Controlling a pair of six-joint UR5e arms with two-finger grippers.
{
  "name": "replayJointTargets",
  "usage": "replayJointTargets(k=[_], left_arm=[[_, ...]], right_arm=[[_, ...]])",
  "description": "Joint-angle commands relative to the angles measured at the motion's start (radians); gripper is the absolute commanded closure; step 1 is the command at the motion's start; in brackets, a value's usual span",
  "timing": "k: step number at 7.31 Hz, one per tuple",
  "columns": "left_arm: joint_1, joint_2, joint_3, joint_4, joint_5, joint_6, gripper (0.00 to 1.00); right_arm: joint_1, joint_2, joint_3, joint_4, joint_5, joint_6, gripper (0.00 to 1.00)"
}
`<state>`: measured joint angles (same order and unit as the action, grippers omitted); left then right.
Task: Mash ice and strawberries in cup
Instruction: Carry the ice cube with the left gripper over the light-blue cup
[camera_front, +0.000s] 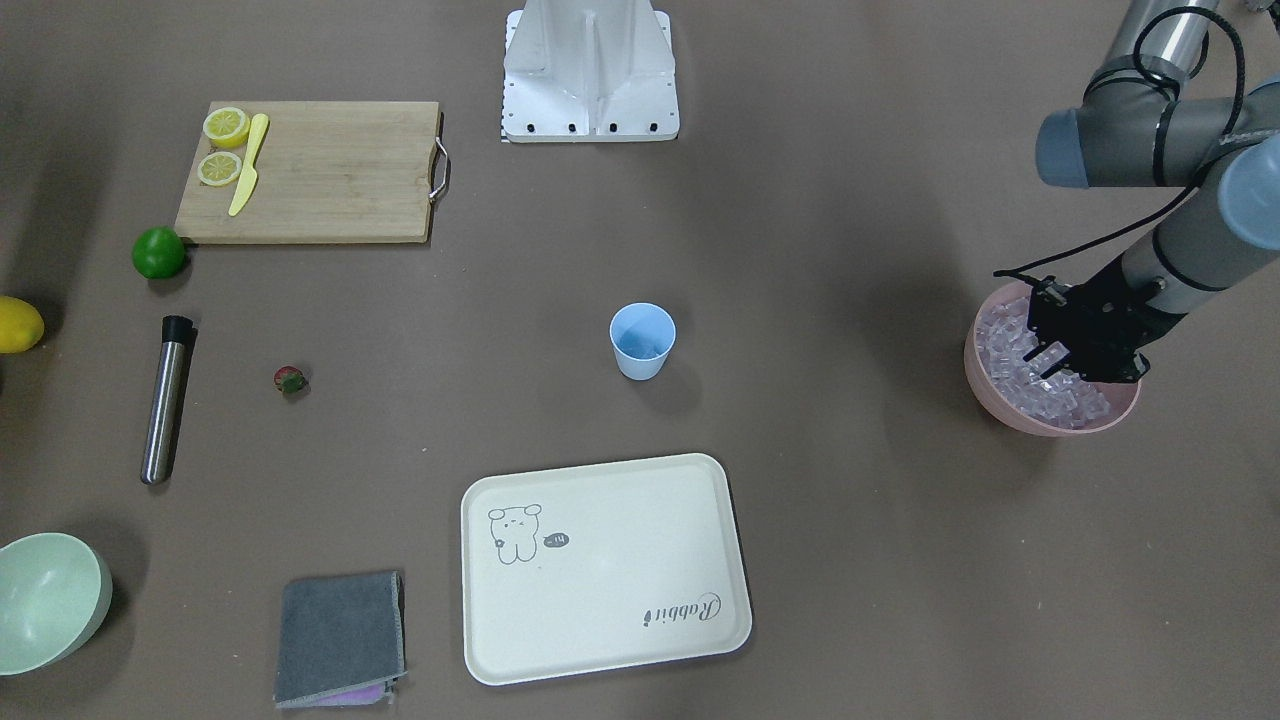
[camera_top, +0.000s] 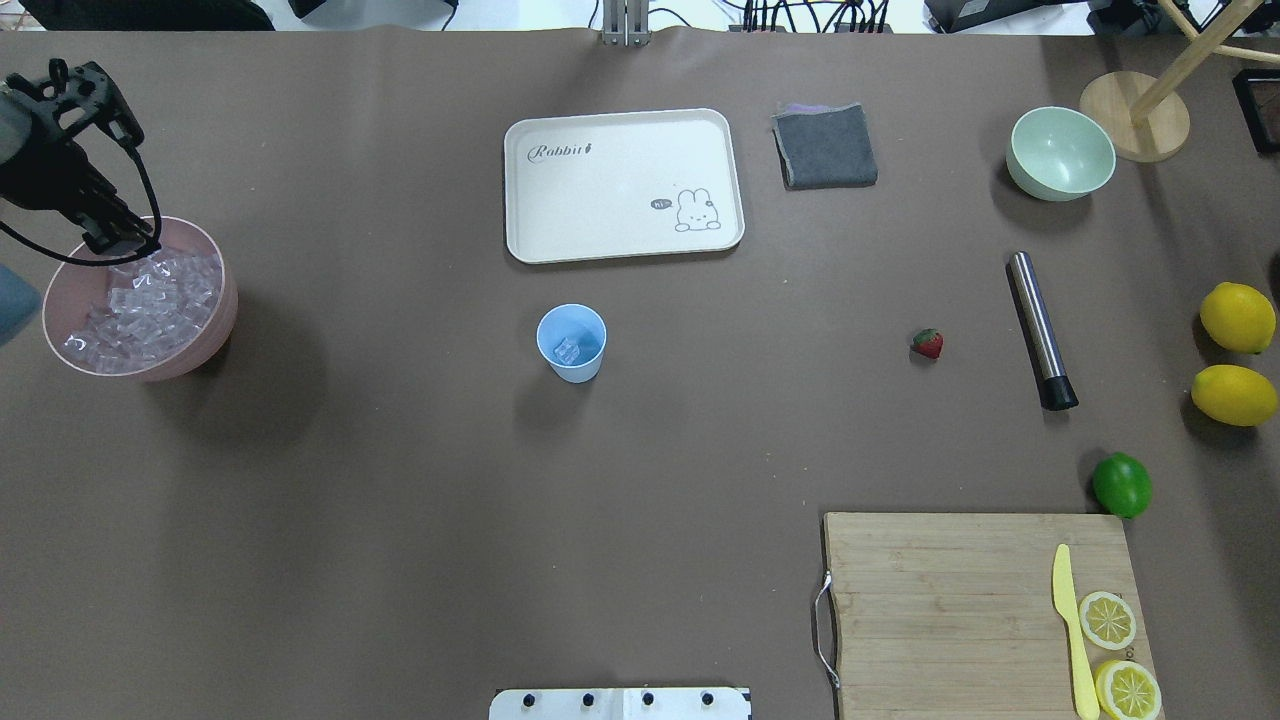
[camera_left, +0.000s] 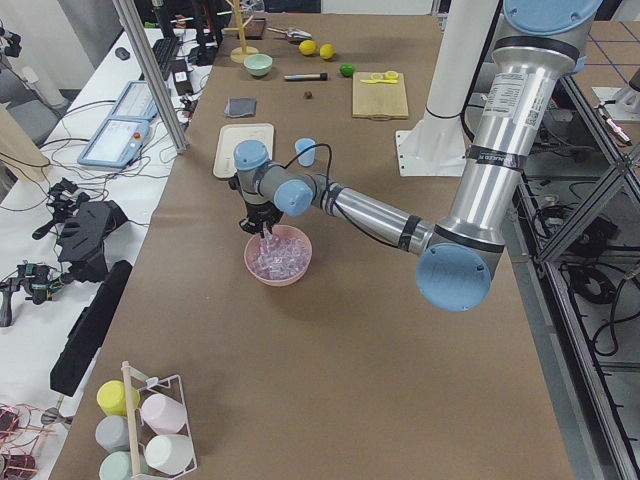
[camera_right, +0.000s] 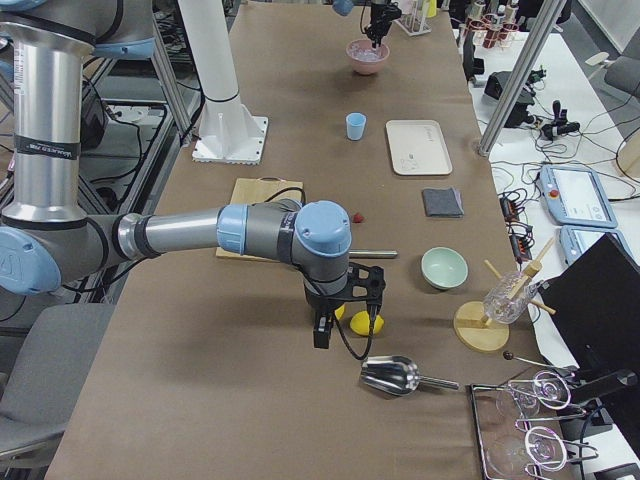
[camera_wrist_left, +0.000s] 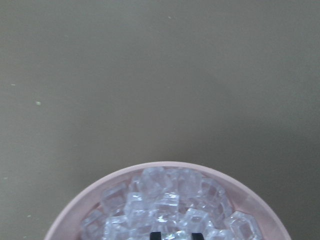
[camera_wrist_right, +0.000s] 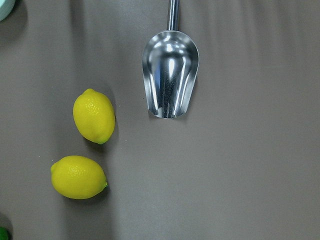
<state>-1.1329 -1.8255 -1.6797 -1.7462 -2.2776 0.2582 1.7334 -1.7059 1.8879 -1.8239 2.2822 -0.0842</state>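
The light-blue cup (camera_top: 571, 343) stands upright mid-table with one ice cube (camera_top: 567, 350) in it. More ice (camera_top: 150, 305) fills a pink bowl (camera_top: 215, 330) at the table's left end. My left gripper (camera_front: 1060, 355) points down into that bowl, its tips among the cubes (camera_wrist_left: 165, 200); I cannot tell whether it is open or shut. The strawberry (camera_top: 927, 343) lies alone on the table to the cup's right. My right gripper (camera_right: 340, 320) hangs above two lemons (camera_wrist_right: 94, 116) at the table's right end, and its state cannot be told.
A steel muddler (camera_top: 1038, 330) lies right of the strawberry. A cream tray (camera_top: 610, 190), grey cloth (camera_top: 825, 145) and pale green bowl (camera_top: 1060, 153) line the far side. A lime (camera_top: 1121, 485), a cutting board (camera_top: 950, 600) with lemon slices and a yellow knife, and a metal scoop (camera_wrist_right: 170, 75) are on the right.
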Motion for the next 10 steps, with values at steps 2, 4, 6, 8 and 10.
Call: replayJointTargets(k=[2, 4, 6, 8, 10], left_arm=[[-0.024, -0.088, -0.135, 0.025, -0.011, -0.405, 1.0], [0.15, -0.208, -0.172, 0.016, 0.007, -0.789, 1.0], [0.305, -0.261, -0.216, 0.016, 0.129, -1.018, 1.0], [0.486, -0.326, -0.212, 0.014, 0.295, -1.149, 1.0], [0.545, -0.383, -0.152, -0.016, 0.381, -1.188, 1.0]], right_arm=[[0.0, 0.002, 0.007, 0.0, 0.003, -0.009, 0.0], [-0.002, 0.005, 0.01, 0.002, 0.005, -0.011, 0.0], [-0.002, 0.012, 0.011, 0.002, 0.005, -0.009, 0.0], [-0.002, 0.019, 0.008, 0.002, 0.003, -0.011, 0.0], [0.0, 0.015, 0.01, 0.002, 0.003, -0.011, 0.0]])
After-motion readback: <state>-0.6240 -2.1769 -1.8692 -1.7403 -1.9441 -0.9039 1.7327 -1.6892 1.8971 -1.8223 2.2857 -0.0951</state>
